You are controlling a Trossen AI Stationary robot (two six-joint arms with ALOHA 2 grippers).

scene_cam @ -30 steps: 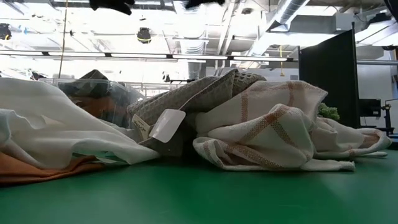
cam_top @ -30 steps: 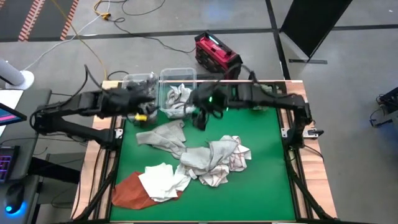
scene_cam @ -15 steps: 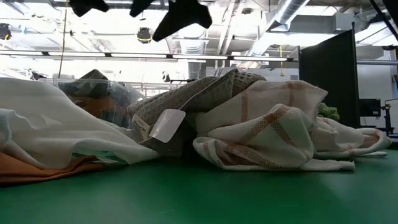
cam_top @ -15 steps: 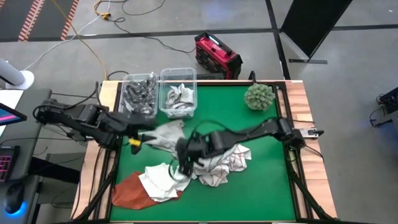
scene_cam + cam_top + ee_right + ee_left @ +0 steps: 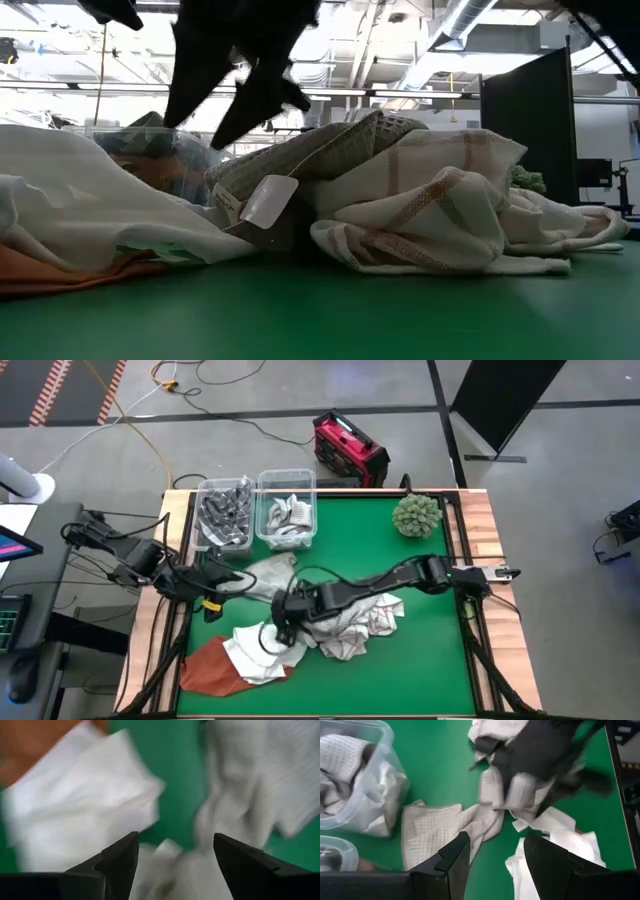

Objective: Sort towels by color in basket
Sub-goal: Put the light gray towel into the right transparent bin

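Reaching low over the pile, the right end effector hangs above the near-left part of the heap with its fingers spread wide and nothing between them. From the right wrist view the plain white towel sits just off one fingertip and a light grey waffle towel off the other, with a strip of green surface between the two. The picture is smeared, so which cloth it is aiming at is my best guess only: the light grey waffle one.

To do this pick well, I'd come straight down on a raised fold of a single towel, close only once both fingers straddle that fold, and lift slowly so the neighbours slide off rather than ride along. These cloths overlap, and a deep grab would likely drag two colours up together.

From the high view, the white towel lies directly under and just nearside of that end effector, touching the rust-orange towel at the front-left corner. The checked towel is bunched just to its right, under the arm.

The left end effector waits near the left edge, fingers apart and empty, just beside a grey waffle towel spread flat. Two clear bins at the far edge already hold grey and light cloths.
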